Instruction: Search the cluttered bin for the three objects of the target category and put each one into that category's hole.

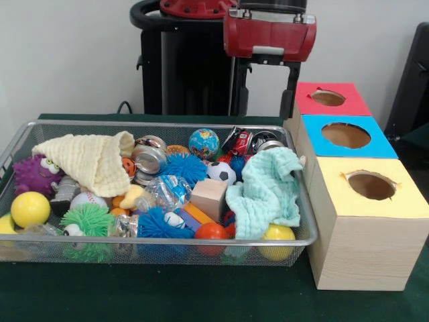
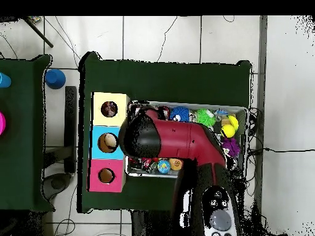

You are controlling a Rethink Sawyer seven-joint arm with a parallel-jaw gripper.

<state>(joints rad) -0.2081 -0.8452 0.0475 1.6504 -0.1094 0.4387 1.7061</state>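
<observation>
1. The wire bin (image 1: 20, 144) is seen on the green surface (image 1: 167, 295), crammed with toys
2. Three holed boxes (image 1: 367, 221) are set just right of it
3. The gripper is open and empty

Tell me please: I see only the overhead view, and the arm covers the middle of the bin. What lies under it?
Observer: A pale green cloth is draped over toys at the end of the bin nearest the yellow-topped box.
Operator: Is there a second cloth?
Observer: Yes, a cream cloth lies at the opposite end.
Operator: Is any hard block there?
Observer: A wooden block sits near the middle, just in front of a soccer-pattern ball.
</observation>
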